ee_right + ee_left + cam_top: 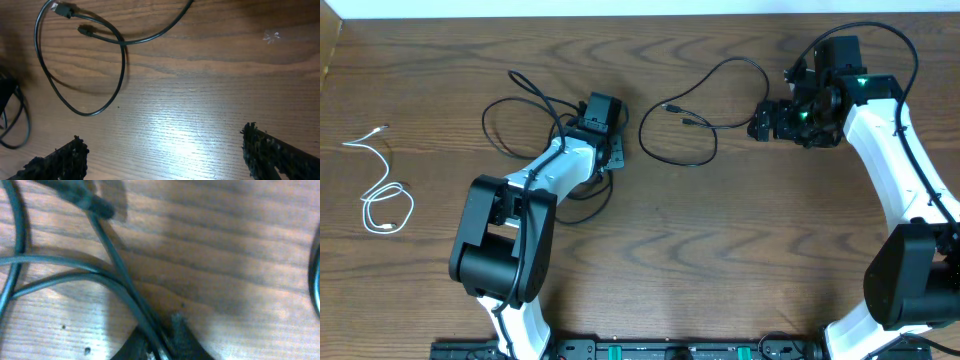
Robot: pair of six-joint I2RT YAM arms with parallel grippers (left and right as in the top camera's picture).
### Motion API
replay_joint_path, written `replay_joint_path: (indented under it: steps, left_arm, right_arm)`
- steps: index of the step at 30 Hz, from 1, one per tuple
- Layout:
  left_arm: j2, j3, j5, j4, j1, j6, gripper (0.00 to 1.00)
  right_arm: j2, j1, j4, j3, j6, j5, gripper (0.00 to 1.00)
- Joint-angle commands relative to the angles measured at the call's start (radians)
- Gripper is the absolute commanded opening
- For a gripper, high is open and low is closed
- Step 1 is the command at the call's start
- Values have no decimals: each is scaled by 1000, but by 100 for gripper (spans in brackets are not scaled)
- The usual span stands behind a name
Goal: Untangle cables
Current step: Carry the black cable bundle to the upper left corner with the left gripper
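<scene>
The tangled black cable lies in loose loops left of centre on the desk. My left tool is clamped shut on its strands where they cross, and that arm's wrist hides part of the bunch from above. The second black cable loops just right of it, apart. The white cable sits far left. My right tool hangs wide open, holding nothing.
</scene>
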Motion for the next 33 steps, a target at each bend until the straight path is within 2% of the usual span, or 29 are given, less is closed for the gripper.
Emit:
replay_joint_path:
  steps: [1, 9, 15, 22, 25, 28, 33]
  left_arm:
    - [57, -18, 43, -35, 2, -30, 8]
    - [-26, 10, 43, -64, 10, -25, 8]
    - [-206, 68, 39, -50, 35, 57, 8]
    - [-402, 105, 40, 48, 139, 62, 7]
    - [-423, 151, 41, 60, 209, 64, 7]
    - [-412, 224, 76, 56, 262, 116, 7]
    - [-362, 428, 77, 11, 332, 171, 8]
  right_arm:
    - [-3, 2, 2, -5, 10, -10, 97]
    - [-3, 2, 1, -5, 10, -10, 97]
    - [-3, 2, -3, -5, 6, -10, 97]
    - [-3, 2, -2, -5, 6, -10, 97]
    - [-3, 2, -2, -5, 6, -10, 97]
    - [-3, 2, 1, -5, 7, -10, 97]
    - [-3, 2, -1, -5, 7, -10, 97]
